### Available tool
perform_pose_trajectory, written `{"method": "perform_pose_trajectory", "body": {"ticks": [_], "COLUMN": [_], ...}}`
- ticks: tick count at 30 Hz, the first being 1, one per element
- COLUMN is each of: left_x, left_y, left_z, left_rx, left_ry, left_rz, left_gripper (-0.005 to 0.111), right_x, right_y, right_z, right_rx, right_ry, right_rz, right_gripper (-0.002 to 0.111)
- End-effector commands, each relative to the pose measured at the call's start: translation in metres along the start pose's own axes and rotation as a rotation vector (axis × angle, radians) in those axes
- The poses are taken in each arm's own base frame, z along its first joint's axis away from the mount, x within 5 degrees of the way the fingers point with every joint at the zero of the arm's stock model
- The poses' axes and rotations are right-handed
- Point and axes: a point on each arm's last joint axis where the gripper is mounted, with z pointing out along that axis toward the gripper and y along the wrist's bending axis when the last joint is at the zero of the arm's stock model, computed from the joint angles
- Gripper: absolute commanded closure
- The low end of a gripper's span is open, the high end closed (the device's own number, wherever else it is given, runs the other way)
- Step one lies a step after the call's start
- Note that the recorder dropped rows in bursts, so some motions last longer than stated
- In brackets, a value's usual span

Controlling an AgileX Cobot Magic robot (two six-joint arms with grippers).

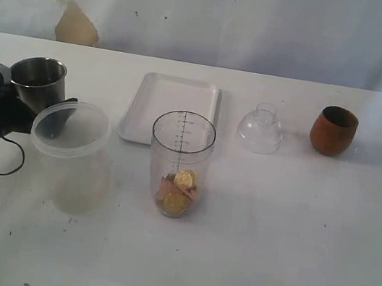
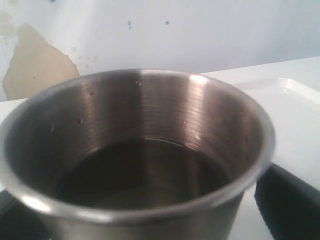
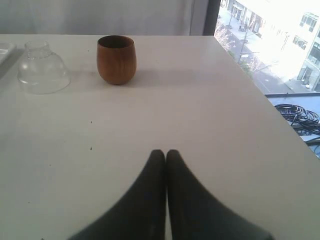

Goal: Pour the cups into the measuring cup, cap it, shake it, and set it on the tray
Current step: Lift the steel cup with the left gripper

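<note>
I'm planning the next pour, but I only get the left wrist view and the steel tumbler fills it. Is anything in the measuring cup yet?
Observer: Yes, the measuring cup holds gold and pinkish pieces at its bottom.
Operator: Is it capped?
Observer: No, the cap sits on the table, between the tray and the wooden cup.
Operator: And the other arm?
Observer: The right claw is shut and empty, well apart from the wooden cup.

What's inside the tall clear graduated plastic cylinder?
The tall clear plastic measuring cup holds a small bottom heap of gold discs and pinkish-brown pieces; pieces buried behind them are hidden.
</note>
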Motion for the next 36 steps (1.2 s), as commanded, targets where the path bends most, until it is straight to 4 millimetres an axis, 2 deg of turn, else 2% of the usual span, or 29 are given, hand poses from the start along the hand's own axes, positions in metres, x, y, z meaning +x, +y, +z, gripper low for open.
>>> {"method": "perform_pose_trajectory", "body": {"ticks": [1,3,7,11,12,23,36], "left_x": [-0.002,-0.002,0.000,0.002,0.002,-0.006,-0.070], "left_y": [0.000,0.000,0.000,0.000,0.000,0.004,0.003], "left_z": [0.002,0.002,0.002,0.001,0.001,0.001,-0.008], "left_rx": [0.002,-0.001,0.001,0.004,0.004,-0.040,-0.047], "left_ry": [-0.020,-0.020,-0.003,0.026,0.024,-0.038,-0.153], "left_rz": [-0.008,-0.019,-0.040,-0.035,-0.025,-0.011,0.040], "left_gripper": [0.018,0.029,0.058,0.102,0.106,0.107,0.107], "right_x": [0.002,0.002,0.002,0.002,0.002,0.002,0.002], "right_y": [0.000,0.000,0.000,0.000,0.000,0.000,0.000], "right_z": [0.000,0.000,0.000,0.000,0.000,0.000,0.000], "right_rx": [0.006,0.006,0.006,0.006,0.006,0.006,0.006], "right_ry": [0.000,0.000,0.000,0.000,0.000,0.000,0.000], "right_rz": [-0.022,-0.018,-0.018,-0.018,-0.018,-0.018,-0.018], "right_gripper": [0.108,0.108,0.108,0.108,0.108,0.108,0.108]}}
